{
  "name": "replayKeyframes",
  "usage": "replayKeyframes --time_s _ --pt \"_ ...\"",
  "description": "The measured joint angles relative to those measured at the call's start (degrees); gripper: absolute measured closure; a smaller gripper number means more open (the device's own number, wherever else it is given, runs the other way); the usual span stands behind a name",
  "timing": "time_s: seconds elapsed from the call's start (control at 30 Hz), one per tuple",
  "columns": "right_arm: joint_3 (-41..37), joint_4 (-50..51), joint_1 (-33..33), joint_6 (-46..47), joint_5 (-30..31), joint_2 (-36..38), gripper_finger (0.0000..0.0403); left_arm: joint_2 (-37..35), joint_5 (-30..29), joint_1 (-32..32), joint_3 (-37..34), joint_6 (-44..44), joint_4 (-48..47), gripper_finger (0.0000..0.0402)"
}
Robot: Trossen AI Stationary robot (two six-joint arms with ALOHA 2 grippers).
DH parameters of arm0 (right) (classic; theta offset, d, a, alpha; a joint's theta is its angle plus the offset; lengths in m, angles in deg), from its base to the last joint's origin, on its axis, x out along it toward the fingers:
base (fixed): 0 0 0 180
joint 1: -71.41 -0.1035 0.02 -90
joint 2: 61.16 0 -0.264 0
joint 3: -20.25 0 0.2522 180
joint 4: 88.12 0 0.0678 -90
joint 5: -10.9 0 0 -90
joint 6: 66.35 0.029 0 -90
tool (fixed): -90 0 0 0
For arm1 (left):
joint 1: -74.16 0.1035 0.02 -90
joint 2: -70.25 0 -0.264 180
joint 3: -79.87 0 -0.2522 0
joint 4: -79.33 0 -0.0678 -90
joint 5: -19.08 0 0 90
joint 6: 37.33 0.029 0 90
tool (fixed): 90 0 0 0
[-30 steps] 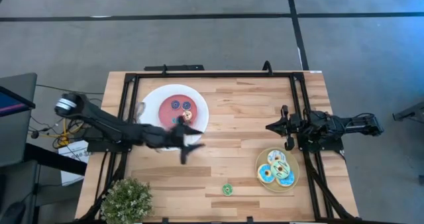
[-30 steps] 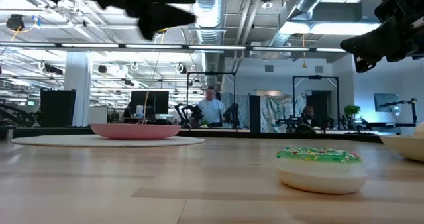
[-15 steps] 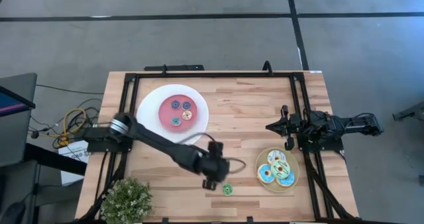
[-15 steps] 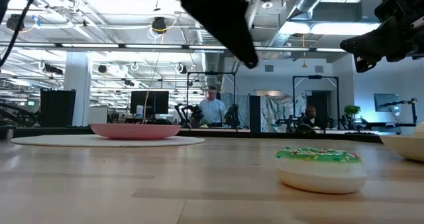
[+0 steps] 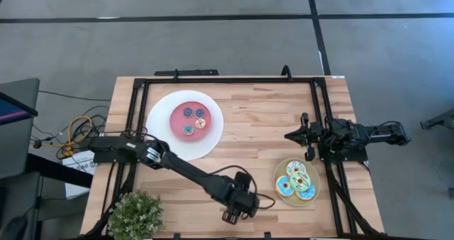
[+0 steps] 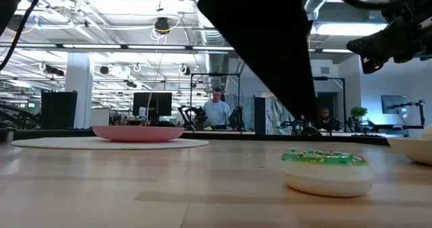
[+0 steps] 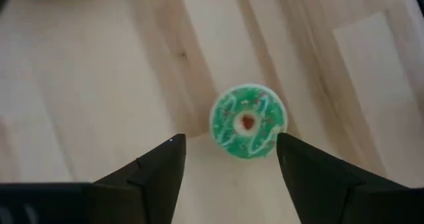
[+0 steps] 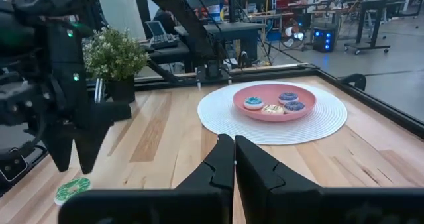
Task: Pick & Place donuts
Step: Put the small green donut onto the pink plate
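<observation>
A small green iced donut (image 7: pixel 248 121) lies flat on the wooden table near its near edge, and shows also in the low view (image 6: pixel 326 168). My left gripper (image 7: pixel 230 143) hangs open just above it, pointing steeply down, one finger on each side and touching nothing. In the high view the gripper (image 5: pixel 239 209) hides the donut. Four small donuts (image 5: pixel 193 119) lie in the pink dish at the far left. Several larger iced donuts (image 5: pixel 296 180) lie on a tan plate at the right. My right gripper (image 8: pixel 233 144) waits shut at the right edge (image 5: pixel 287 135).
The pink dish (image 5: pixel 177 112) sits on a round white mat (image 5: pixel 159 126). A potted plant (image 5: pixel 135 215) stands at the near left corner. A black frame (image 5: pixel 227 79) runs around the table. Bare wood lies between the mat and the tan plate (image 5: pixel 314 194).
My left gripper has swung from over the pink dish toward the table's near edge and to the right. It has tipped from nearly level to pointing steeply down and come low over the green donut. The donut has stayed where it was.
</observation>
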State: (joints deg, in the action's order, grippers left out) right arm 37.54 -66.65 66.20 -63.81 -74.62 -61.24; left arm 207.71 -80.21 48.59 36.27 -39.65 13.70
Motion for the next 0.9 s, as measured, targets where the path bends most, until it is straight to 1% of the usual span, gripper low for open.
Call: replayKeyframes --time_s 0.07,0.3,0.43,0.5,0.63,0.7,0.8,0.9 --pt "0.0 0.0 0.0 0.0 0.0 0.0 0.0397 0.6 1.6 0.1 0.0 -0.4 0.4 0.0157" --pt "0.0 0.0 0.0 0.0 0.0 0.0 0.0397 0.6 1.1 0.1 0.1 -0.7 1.5 0.0092" --pt "0.0 0.0 0.0 0.0 0.0 0.0 0.0397 2.1 2.8 0.1 -0.3 -0.6 2.7 0.0074" --pt "0.0 0.0 0.0 0.0 0.0 0.0 0.0397 3.4 4.0 0.2 -0.4 -0.4 3.8 0.0073" --pt "0.0 -0.1 0.0 0.0 0.0 0.0 0.0397 4.1 3.9 0.2 -0.7 0.8 7.3 0.0077" --pt "0.0 -0.3 0.0 0.0 0.0 0.0 0.0397 4.3 3.9 0.2 -0.7 1.2 7.0 0.0082" --pt "0.0 -0.2 0.0 0.0 0.0 -0.2 0.0397 4.4 4.7 0.4 -1.0 1.2 6.9 0.0095" --pt "0.0 -0.1 0.0 0.0 0.0 -0.7 0.0397 4.4 6.0 0.5 -1.1 0.3 6.5 0.0117"
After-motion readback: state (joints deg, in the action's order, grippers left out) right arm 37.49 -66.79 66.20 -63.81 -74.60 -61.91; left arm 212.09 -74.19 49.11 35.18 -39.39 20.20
